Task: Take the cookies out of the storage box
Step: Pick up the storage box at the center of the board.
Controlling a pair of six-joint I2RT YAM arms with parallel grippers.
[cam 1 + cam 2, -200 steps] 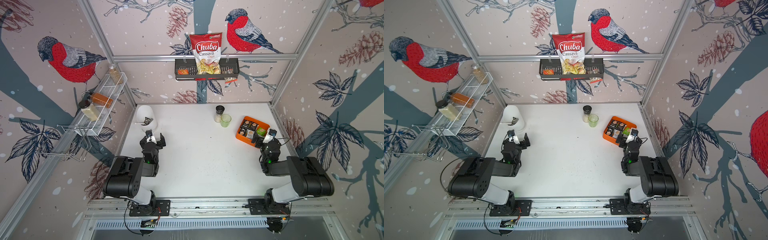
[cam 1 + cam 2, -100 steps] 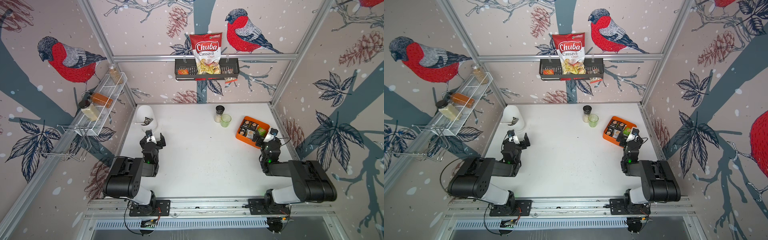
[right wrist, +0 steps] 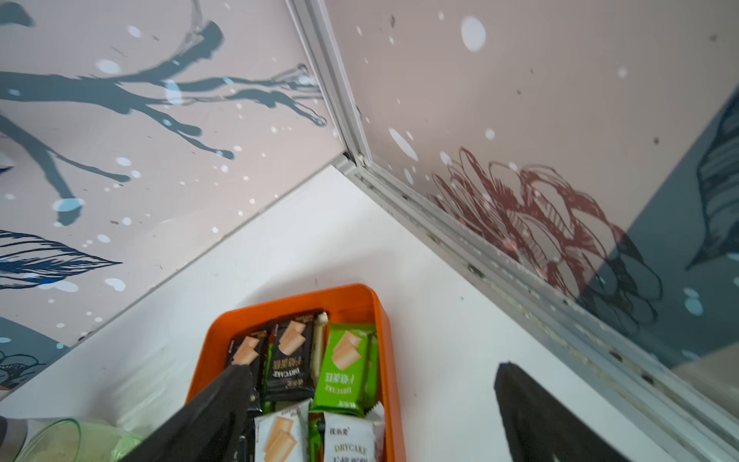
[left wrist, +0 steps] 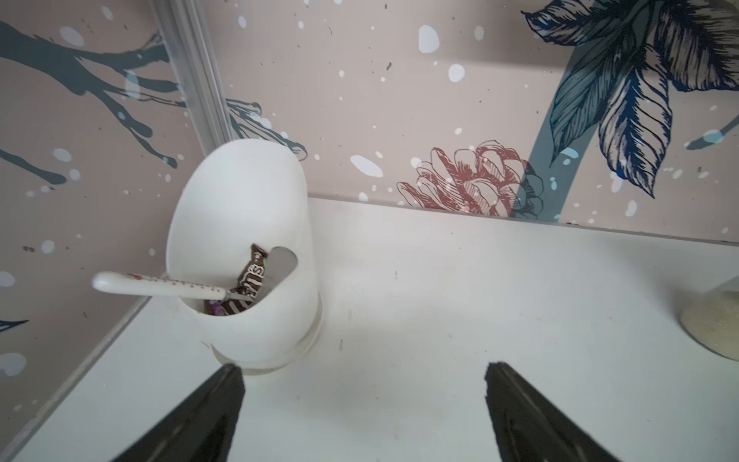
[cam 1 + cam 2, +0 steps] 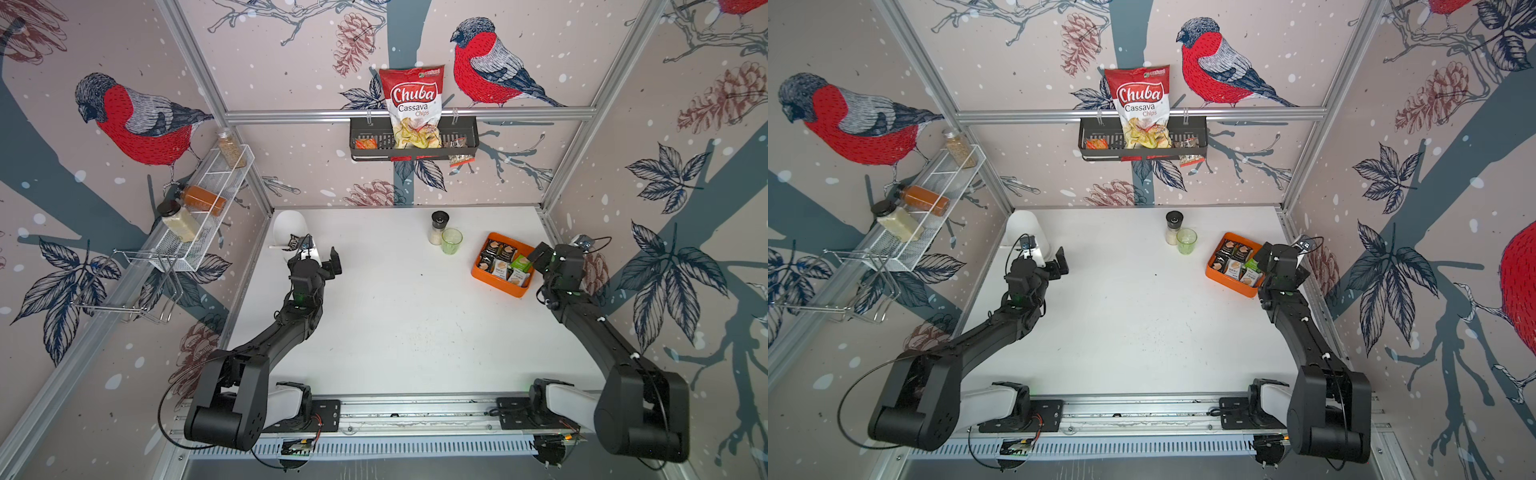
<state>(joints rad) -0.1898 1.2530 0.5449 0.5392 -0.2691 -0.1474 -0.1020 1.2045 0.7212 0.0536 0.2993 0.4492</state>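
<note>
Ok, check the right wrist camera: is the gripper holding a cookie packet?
No, the right gripper is wide open with nothing between its jaws, and the cookie packets lie in the orange box.

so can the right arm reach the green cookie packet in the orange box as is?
Probably yes: the right end effector is open well above and to the right of the storage box, and the green cookie packet lies on top, uncovered, nothing between.

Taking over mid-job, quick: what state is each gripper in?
Left gripper: open, holding nothing.
Right gripper: open, holding nothing, well above and to the right of the storage box.
</note>
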